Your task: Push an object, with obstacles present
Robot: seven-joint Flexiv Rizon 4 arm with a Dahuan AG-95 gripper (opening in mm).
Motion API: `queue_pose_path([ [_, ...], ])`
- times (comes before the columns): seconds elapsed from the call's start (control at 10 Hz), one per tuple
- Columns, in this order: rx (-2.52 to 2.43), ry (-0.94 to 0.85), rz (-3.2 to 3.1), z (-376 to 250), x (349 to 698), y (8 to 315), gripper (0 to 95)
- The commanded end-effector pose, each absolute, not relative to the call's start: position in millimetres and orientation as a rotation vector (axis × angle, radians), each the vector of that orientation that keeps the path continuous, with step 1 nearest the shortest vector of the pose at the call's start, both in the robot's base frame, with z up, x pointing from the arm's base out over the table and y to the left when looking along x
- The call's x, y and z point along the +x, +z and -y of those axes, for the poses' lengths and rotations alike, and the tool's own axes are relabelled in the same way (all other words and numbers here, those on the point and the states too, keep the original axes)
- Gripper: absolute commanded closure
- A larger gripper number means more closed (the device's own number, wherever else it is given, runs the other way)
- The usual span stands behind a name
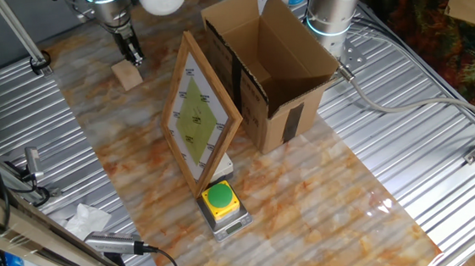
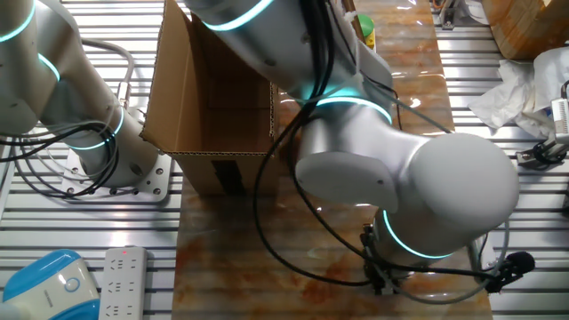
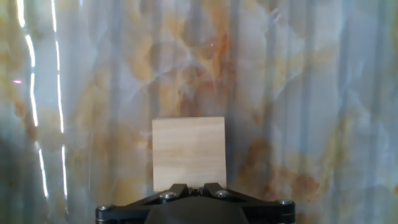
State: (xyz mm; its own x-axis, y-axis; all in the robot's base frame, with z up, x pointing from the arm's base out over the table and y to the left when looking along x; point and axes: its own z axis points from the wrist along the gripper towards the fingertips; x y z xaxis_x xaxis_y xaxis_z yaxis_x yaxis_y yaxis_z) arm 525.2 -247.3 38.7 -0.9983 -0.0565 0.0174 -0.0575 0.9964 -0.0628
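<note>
Your gripper (image 1: 134,56) stood at the far-left corner of the marbled worktop (image 1: 328,202), fingers together and clamped on nothing; in the hand view the two tips met just at the near face of the wooden cube (image 3: 189,153). Whether they pressed on that face or sat a hair off it, you could not tell from these views.

The cube lay flat on the worktop beside the left edge, just under the fingers in the one fixed view. Near it, toward the middle of the worktop, the wooden-framed board (image 1: 199,115) with the yellow-green diamond stood on one point, tilted. Past the board was the open cardboard box (image 1: 271,71), standing beside the right edge. The yellow push-button (image 1: 220,199) on its grey base sat at the foot of the board, well apart from the cube.

Judgement: you were at the contact stage, with the push itself yet to run. The hand view showed bare marble ahead of the cube. The next move called for a straight, level shove across the worktop toward the left edge, fingertips centred on the cube's face so it did not yaw.
</note>
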Motion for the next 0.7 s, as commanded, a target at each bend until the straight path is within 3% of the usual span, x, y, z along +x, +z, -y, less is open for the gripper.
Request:
queue_pose_path([
  [0.1, 0.086, 0.088, 3.121, 246.0, 534.1, 40.1, 95.0],
  [0.7, 0.076, 0.076, 3.133, 241.6, 560.7, 39.4, 95.0],
])
